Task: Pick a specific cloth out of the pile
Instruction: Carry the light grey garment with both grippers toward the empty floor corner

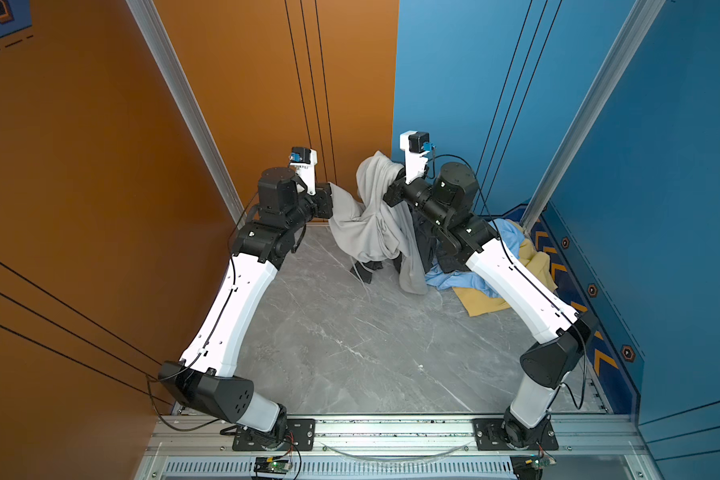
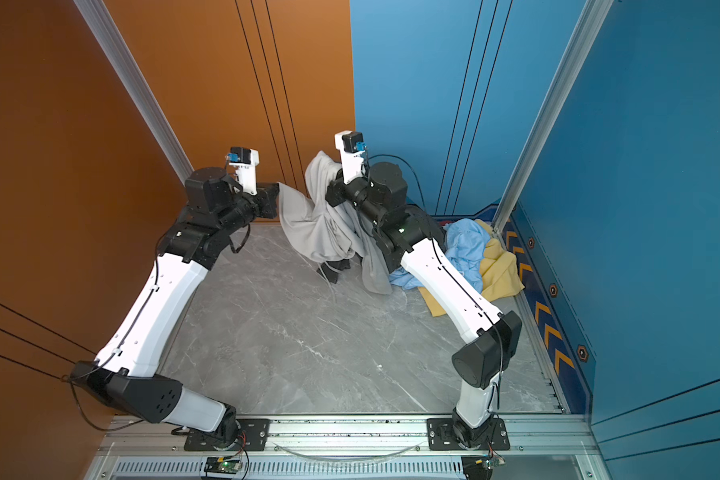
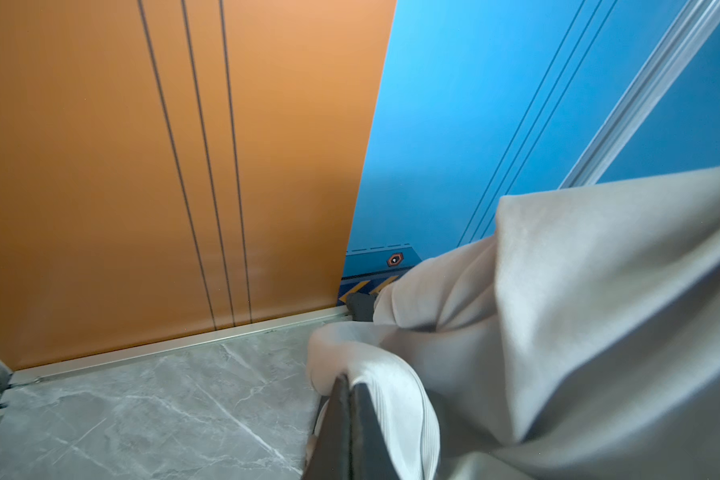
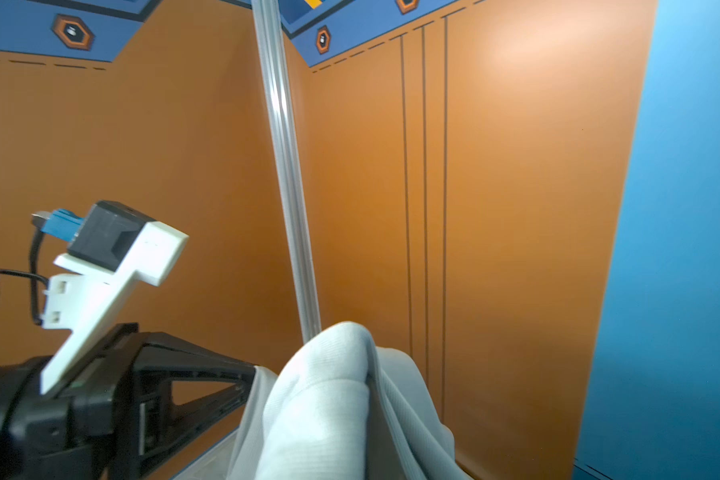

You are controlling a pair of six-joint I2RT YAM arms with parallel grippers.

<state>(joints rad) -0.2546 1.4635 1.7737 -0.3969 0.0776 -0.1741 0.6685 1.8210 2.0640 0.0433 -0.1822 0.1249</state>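
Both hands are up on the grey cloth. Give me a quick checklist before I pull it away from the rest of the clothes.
1. Left hand gripping the grey cloth: ok, shut on a ribbed edge.
2. Right hand gripping it: ok, shut with fabric bunched over it.
3. Cloth lifted off the floor: not ok, its lower end trails on the floor.
4. Dark garment free of the cloth: cannot tell, since it lies right under the hanging folds.
5. Blue shirt and yellow cloth out of the grip: ok, both lie on the floor under the right arm.
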